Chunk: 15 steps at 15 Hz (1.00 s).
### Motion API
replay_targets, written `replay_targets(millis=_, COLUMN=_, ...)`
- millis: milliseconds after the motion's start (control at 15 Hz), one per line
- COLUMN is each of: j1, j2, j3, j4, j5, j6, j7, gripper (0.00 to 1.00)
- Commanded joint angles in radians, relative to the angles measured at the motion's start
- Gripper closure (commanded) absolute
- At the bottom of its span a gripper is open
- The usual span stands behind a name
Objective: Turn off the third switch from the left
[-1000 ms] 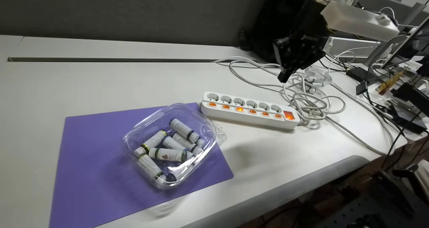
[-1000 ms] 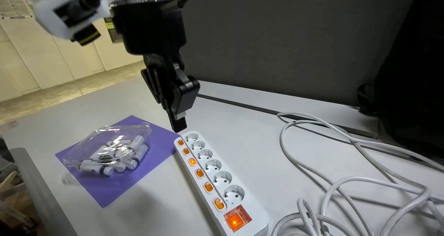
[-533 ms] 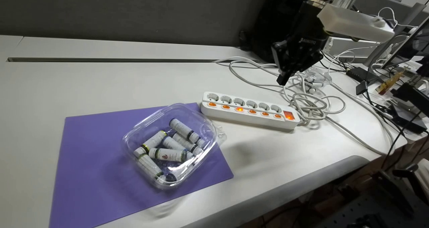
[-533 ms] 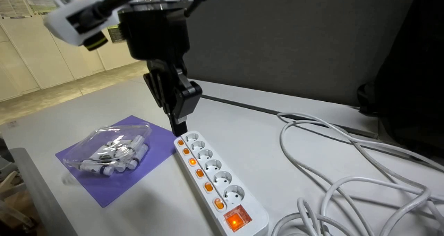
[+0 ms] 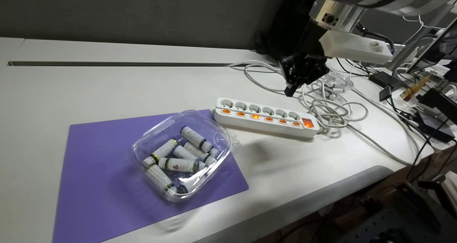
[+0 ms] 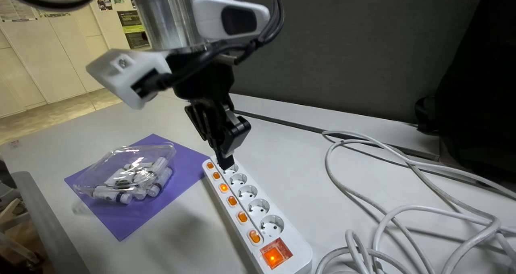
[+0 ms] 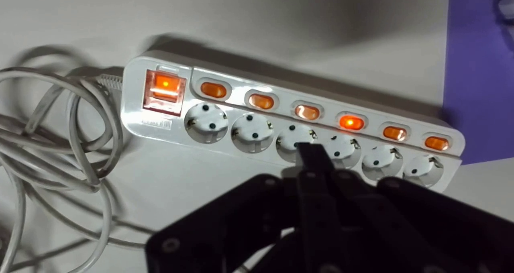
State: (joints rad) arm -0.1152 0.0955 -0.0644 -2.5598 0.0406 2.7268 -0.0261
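Power strip (image 5: 266, 125), white, one; third switch from the left (image 5: 255, 117), lit, set between unlit switches (image 7: 395, 133). Gripper (image 7: 315, 156), one: drawn narrow, nothing held, poised near the sockets (image 7: 253, 132), no contact made. Its tips are best centred over the lit switch before being lowered straight, so that adjacent ones are spared.

On the left in an exterior view, the mat (image 5: 100, 171) lies on the surface (image 5: 125, 89), the container (image 5: 166, 130) sits on the mat, and bottles (image 5: 180, 164) lie heaped inside it! Just right of the mat's far corner starts the power strip (image 5: 264, 127): switches (image 5: 255, 117) along the front, sockets (image 5: 254, 108) right behind them, main switch (image 5: 307, 123) at the right end, and beyond that end, the looping cable (image 7: 79, 144)! The partition (image 5: 142, 14) rises at the back. And above the strip, apart from it, hangs the end effector (image 6: 225, 162)!
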Motion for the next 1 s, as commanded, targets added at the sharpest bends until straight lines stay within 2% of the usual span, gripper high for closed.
replay_targets(millis=0, j1=0.012, j2=0.102, j3=0.001, j4=0.043, j5=0.012, j6=0.071, j7=-0.002, gripper=1.00)
replay_targets(millis=267, j1=0.002, j2=0.181, j3=0.033, j4=0.077, j5=0.045, j6=0.097, j7=-0.032, gripper=1.00)
replay_targets(millis=933, j1=-0.015, j2=0.287, j3=0.098, j4=0.154, j5=0.084, j6=0.068, j7=-0.085, gripper=1.00)
